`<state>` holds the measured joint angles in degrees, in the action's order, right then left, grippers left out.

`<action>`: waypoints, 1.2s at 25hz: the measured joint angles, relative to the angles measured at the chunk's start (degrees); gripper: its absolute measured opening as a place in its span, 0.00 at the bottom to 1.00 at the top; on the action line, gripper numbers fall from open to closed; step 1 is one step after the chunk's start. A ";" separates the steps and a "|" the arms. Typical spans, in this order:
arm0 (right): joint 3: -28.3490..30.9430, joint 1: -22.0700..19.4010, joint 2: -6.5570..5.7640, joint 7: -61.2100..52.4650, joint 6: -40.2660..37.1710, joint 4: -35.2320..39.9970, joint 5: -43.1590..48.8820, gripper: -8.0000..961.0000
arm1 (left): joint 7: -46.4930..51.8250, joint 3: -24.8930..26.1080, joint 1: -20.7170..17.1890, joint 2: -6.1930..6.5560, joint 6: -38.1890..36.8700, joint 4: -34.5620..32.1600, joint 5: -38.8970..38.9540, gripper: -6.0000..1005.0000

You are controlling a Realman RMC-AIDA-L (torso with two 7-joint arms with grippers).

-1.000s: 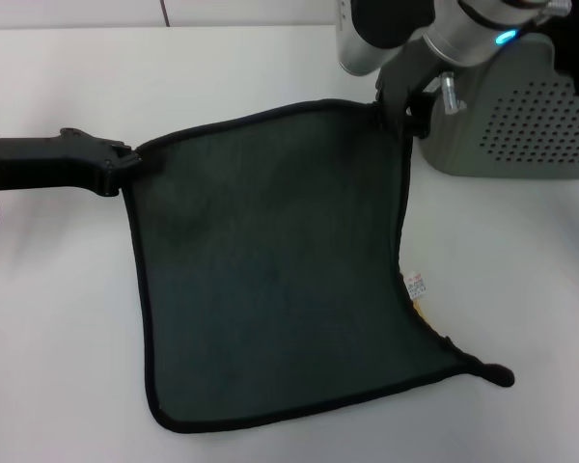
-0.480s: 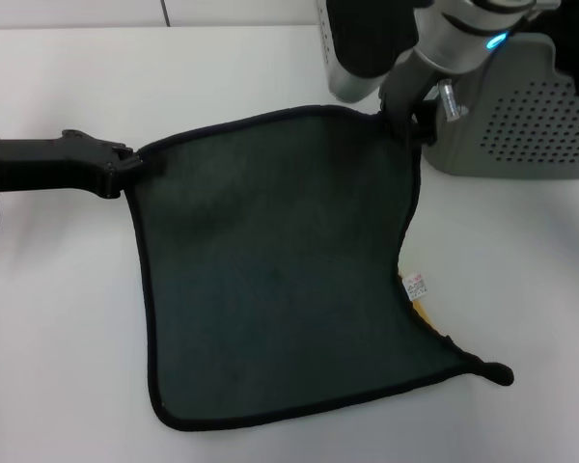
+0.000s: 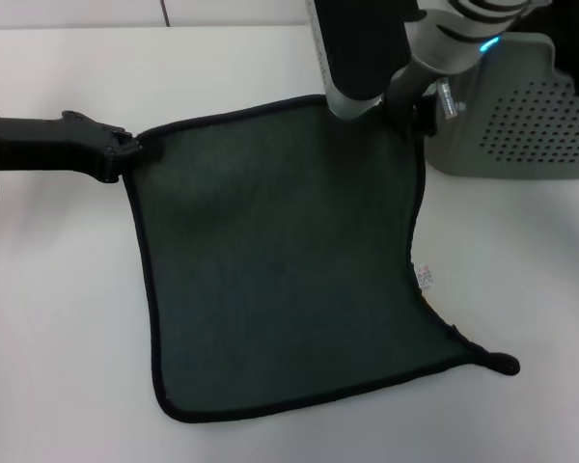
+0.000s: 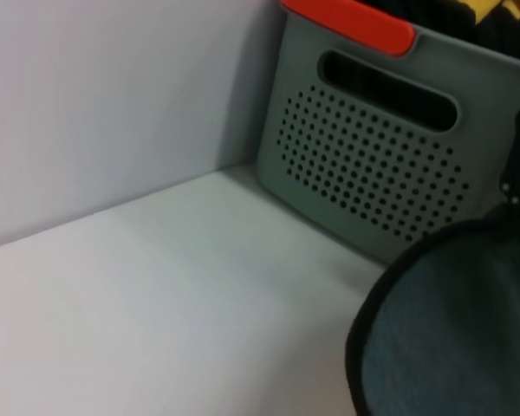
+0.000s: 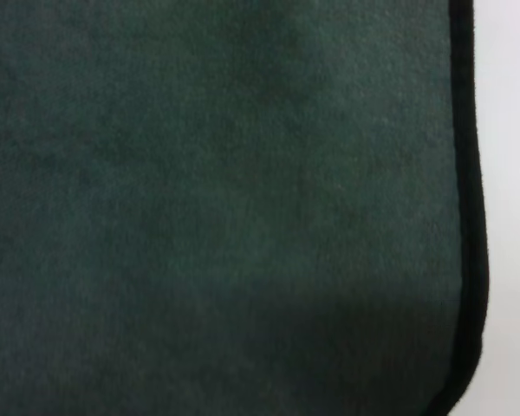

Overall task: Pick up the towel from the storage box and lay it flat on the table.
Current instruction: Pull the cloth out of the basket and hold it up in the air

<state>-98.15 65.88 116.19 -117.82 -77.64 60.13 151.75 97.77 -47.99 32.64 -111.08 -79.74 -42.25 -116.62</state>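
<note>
Towel: the square dark green-grey cloth with black edge binding (image 3: 280,260) is spread with its far edge held above the plain white worktop (image 3: 58,318), dark side up, small white label (image 3: 425,276) at its right edge.
Left gripper: (image 3: 133,154) reaches in low and level from the left, jaws closed on the towel's far left corner.
Right gripper: (image 3: 412,114) comes down from above at the far right corner; jaws pinch that corner.
Storage box: pale grey-green perforated plastic basket (image 3: 531,116) stands just beside the right gripper, at the towel's far right.
</note>
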 joint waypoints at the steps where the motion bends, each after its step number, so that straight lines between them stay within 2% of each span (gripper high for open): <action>1: -0.32 0.00 0.00 -0.08 0.43 -0.07 0.00 0.16 | 0.08 0.01 0.15 0.07 0.02 0.04 -0.29 0.03; 11: -3.35 -1.49 0.00 -0.73 3.92 -1.39 0.01 0.17 | 0.49 0.41 0.91 0.17 0.41 -0.27 -1.16 0.03; 30: -3.67 -2.09 0.00 -1.04 5.66 -1.39 -0.04 0.19 | 0.66 0.47 2.91 0.03 2.55 0.09 -3.98 0.03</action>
<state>-101.82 63.79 116.18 -118.86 -71.98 58.73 151.71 98.43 -47.52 35.55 -111.05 -77.19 -42.16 -120.60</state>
